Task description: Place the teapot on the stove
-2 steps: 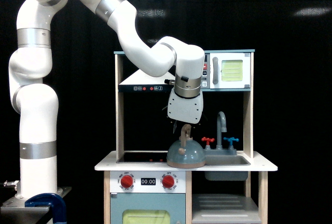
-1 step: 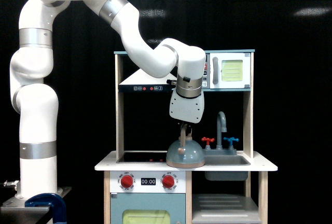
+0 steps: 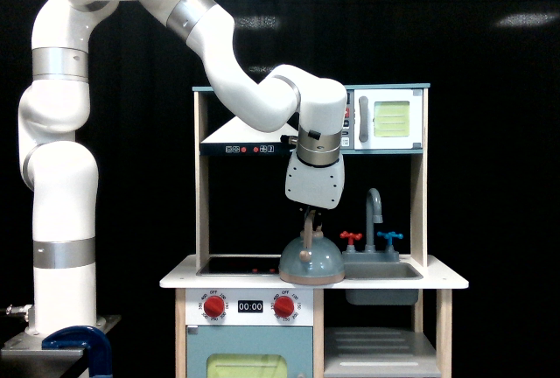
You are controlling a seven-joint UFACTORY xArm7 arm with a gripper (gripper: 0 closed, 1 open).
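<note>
White arm reached in from the upper left of the exterior view, wrist pointing down over the play kitchen. Gripper (image 3: 311, 214) sat at the top of the teapot's loop handle; fingers mostly hidden under the white wrist housing, so could not tell for certain whether they were clamped on the handle or only around it. Teapot (image 3: 312, 261) stood upright, its tan base rim at the level of the white tabletop (image 3: 178, 279); whether it rested there or hung just clear could not be made out. It stood at the right end of the stove (image 3: 234, 266), between the black panel and the sink (image 3: 382, 271), overlapping the panel's right edge from this angle. Red burner marks showed on the stove just left of the teapot. Grey faucet (image 3: 374, 212) rose behind the sink, with a red tap (image 3: 350, 239) and a blue tap (image 3: 388, 239) beside it. Two red knobs (image 3: 213, 305) and a 00:00 timer (image 3: 250, 306) lined the front panel below. Toy microwave (image 3: 389, 118) sat on the upper shelf, right of the wrist.
</note>
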